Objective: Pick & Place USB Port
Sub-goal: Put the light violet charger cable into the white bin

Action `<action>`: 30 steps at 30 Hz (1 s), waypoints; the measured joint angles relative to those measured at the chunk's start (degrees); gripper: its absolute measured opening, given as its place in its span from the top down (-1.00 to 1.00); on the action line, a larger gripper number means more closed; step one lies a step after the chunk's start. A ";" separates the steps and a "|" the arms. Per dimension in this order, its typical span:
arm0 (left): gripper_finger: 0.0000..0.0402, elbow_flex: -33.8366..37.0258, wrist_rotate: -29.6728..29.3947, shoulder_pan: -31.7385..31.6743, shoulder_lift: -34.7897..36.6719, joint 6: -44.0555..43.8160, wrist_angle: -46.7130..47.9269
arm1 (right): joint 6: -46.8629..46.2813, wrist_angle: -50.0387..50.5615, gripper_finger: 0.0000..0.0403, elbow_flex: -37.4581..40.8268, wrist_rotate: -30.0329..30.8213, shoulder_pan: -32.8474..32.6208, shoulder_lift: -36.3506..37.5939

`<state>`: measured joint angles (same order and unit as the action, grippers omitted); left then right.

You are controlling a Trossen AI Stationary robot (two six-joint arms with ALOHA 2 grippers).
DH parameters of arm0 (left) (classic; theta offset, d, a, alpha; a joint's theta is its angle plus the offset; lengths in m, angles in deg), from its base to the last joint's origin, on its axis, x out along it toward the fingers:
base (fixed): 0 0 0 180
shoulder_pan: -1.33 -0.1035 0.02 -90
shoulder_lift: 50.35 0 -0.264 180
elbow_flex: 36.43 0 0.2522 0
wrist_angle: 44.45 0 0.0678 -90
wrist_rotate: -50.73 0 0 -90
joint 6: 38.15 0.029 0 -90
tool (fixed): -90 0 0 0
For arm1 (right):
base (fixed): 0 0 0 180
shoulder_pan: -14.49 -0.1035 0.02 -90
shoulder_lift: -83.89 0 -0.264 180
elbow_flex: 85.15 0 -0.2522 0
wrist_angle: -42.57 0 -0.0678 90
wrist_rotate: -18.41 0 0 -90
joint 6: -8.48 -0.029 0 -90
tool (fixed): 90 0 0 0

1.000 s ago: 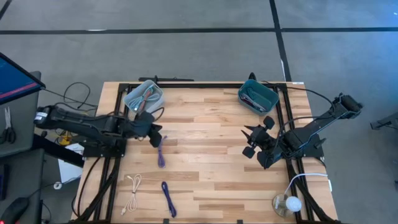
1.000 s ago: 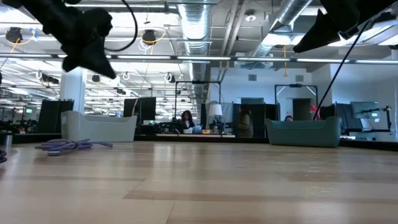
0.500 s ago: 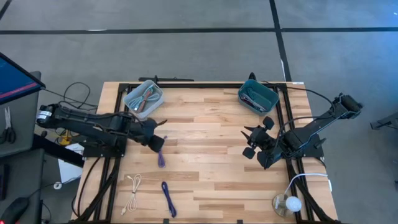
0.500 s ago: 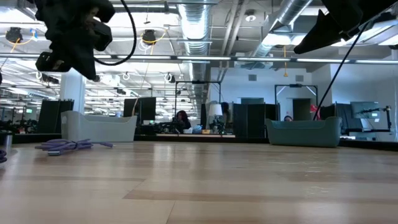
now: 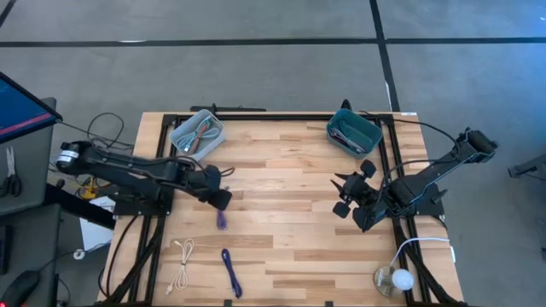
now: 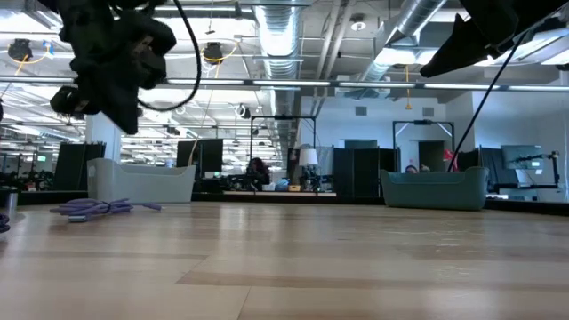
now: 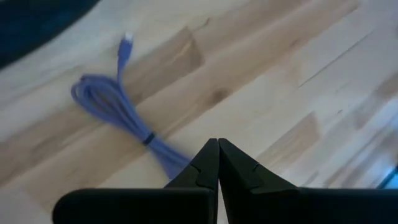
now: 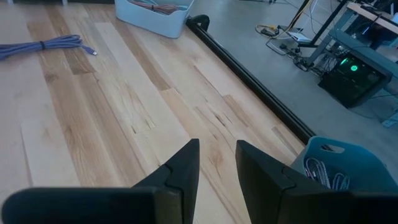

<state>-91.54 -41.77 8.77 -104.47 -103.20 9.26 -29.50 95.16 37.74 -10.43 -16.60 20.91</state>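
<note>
A bundled purple USB cable (image 5: 222,220) lies flat on the wooden table left of centre; in the left wrist view the purple cable (image 7: 118,106) shows with its plug (image 7: 127,38) pointing away. My left gripper (image 5: 220,198) hovers above the cable's far end, shut, pointing down at a slant, with nothing between its fingers (image 7: 217,158). My right gripper (image 5: 341,194) waits above the table's right half, open and empty (image 8: 216,155). A second purple cable (image 5: 230,271) and a white cable (image 5: 181,264) lie near the front edge.
A grey bin (image 5: 196,132) with cables stands at the far left, and a teal bin (image 5: 353,132) with cables at the far right. A white round object (image 5: 392,280) sits at the near right corner. Bare wood lies between the arms.
My left gripper has moved a little toward the table's near edge, over the purple cable. It has rolled and tipped further downward, staying shut. The cables have not moved.
</note>
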 joint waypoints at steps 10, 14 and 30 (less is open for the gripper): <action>0.84 0.01 5.96 -1.30 -10.26 3.78 1.18 | 0.00 0.00 0.52 0.00 -1.15 0.00 0.00; 0.65 0.02 5.96 -3.48 -12.84 7.51 1.18 | 0.00 0.00 0.52 0.00 -1.15 0.00 0.00; 0.31 0.04 -2.10 -5.35 -18.61 10.83 1.13 | 0.00 0.00 0.52 0.00 -1.19 0.00 -0.02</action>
<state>-91.49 -43.87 3.41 -123.08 -92.37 10.39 -29.50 95.16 37.74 -11.63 -16.60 20.89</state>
